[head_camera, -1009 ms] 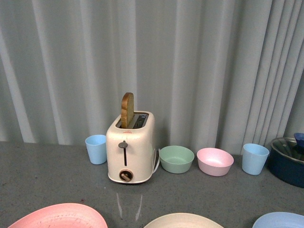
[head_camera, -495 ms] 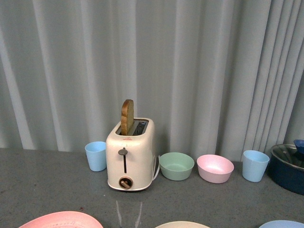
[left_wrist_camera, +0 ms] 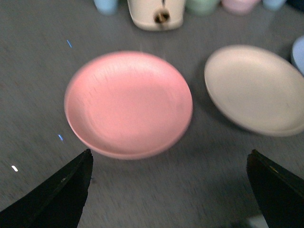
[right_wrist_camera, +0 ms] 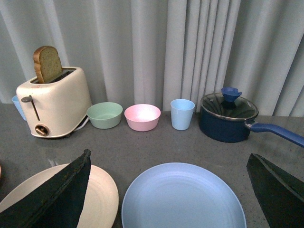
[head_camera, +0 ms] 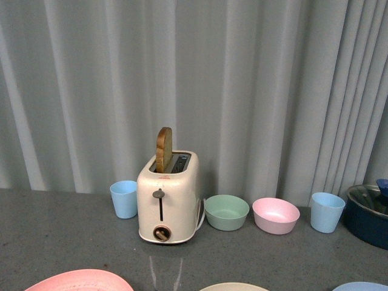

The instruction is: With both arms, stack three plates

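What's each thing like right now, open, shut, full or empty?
Pink plate: flat, unstacked.
Cream plate: flat, unstacked.
Blue plate: flat, unstacked.
Toaster: bread sticking up.
Pot: lid on.
Green bowl: empty.
Pink bowl: empty.
Blue cups: upright.
Left gripper: open, empty.
Right gripper: open, empty.

Front camera toward toaster [head_camera: 168, 200]; cream plate [left_wrist_camera: 254, 88] in 2 wrist views.

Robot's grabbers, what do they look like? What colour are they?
Only the fingers show. The left gripper has two black, wedge-shaped fingers that narrow to a point, plain and matte. The right gripper looks the same, with matching dark fingers. No cables or markings can be seen, and the front view shows no arm at all.
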